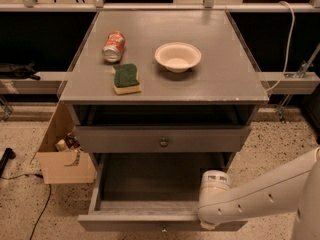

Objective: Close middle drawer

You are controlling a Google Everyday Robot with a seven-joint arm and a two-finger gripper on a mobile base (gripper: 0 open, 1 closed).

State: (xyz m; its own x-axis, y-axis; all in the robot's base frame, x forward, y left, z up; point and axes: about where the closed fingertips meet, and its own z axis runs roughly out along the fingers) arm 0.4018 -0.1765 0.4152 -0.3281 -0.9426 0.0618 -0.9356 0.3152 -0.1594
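Grey cabinet (235,84): gripper (209,225) at pulled-out middle drawer (130,223) front, right of knob (163,229); grip state unclear.

Can (113,46), sponge (126,77), bowl (177,56) on cabinet top (222,76); perhaps cardboard box (62,161) beside.
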